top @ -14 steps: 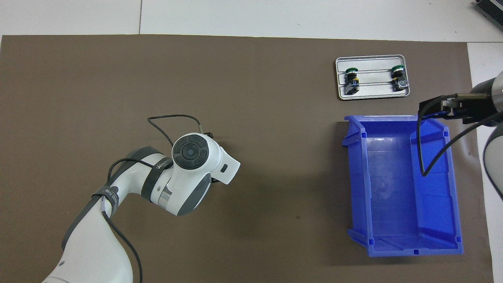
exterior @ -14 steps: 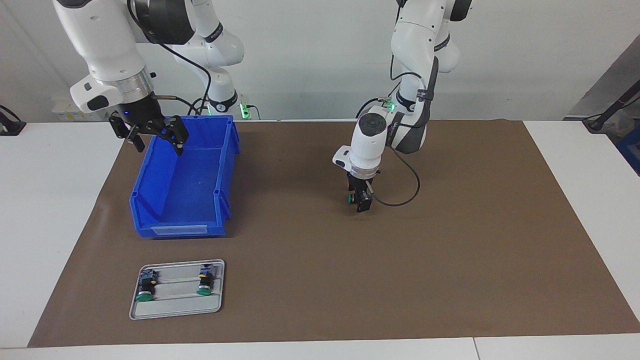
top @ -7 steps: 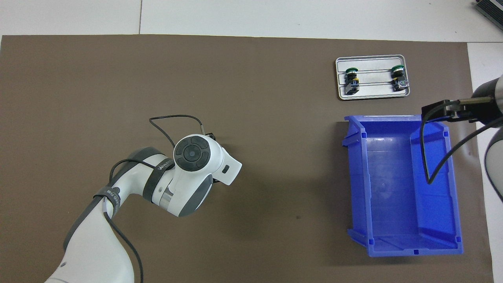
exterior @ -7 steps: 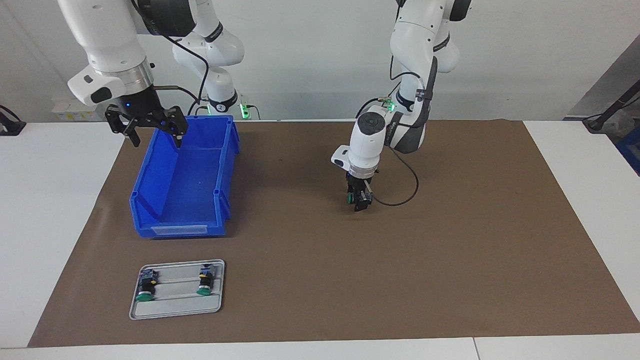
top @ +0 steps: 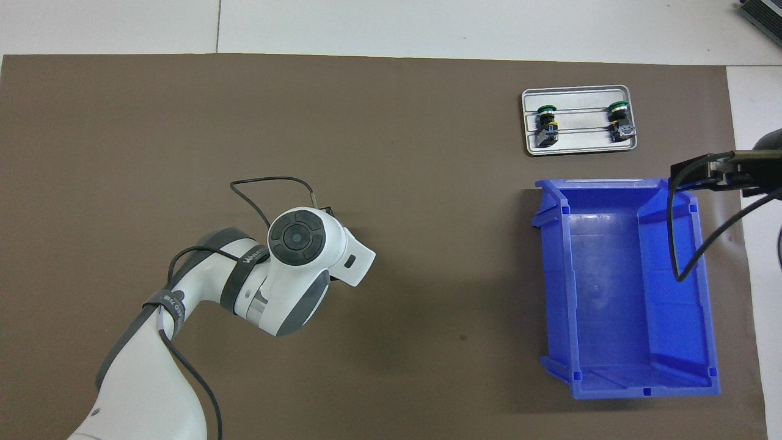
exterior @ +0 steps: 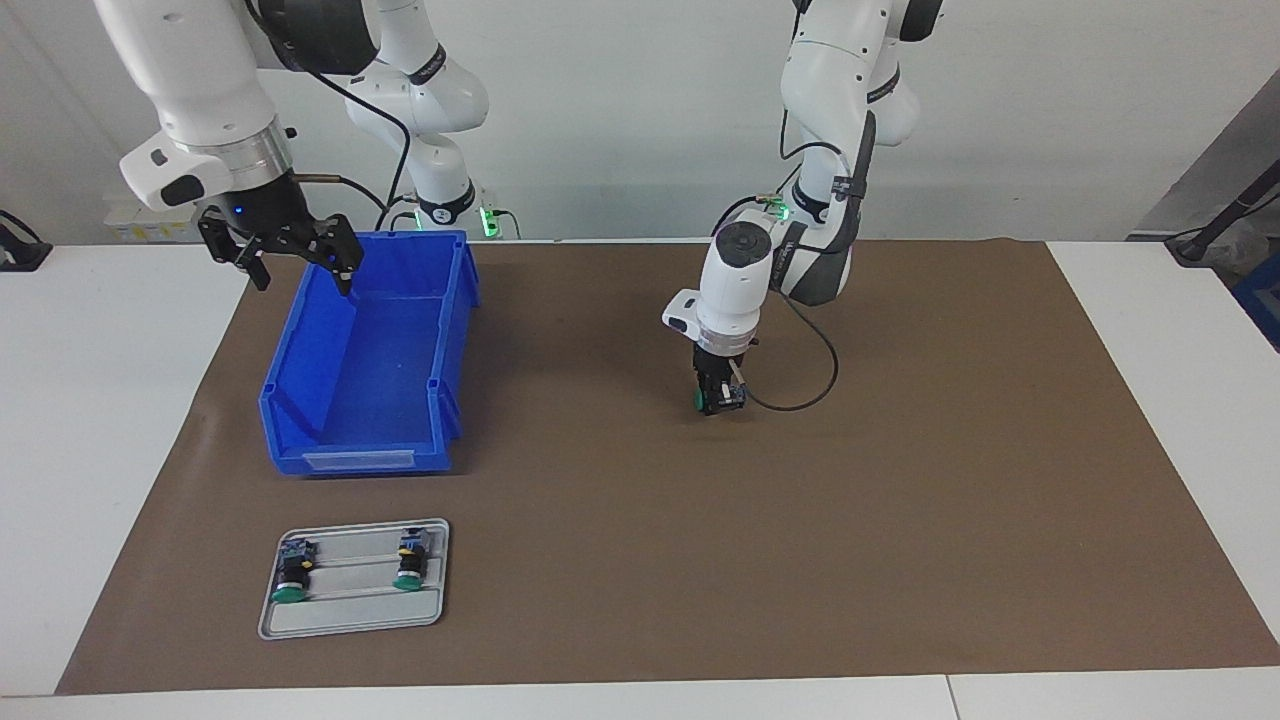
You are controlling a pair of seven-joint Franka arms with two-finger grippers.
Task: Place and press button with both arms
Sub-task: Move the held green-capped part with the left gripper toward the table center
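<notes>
So the left gripper (exterior: 718, 400) is clamping the button (exterior: 708, 399) sideways, green cap pointing at the bin (exterior: 368, 400); right gripper (exterior: 297, 268) is hanging wide.

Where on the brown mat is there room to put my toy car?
The mat is bare toward the left arm's end, past the left gripper and its button. It is crowded toward the right arm's end: bin, tray.
</notes>
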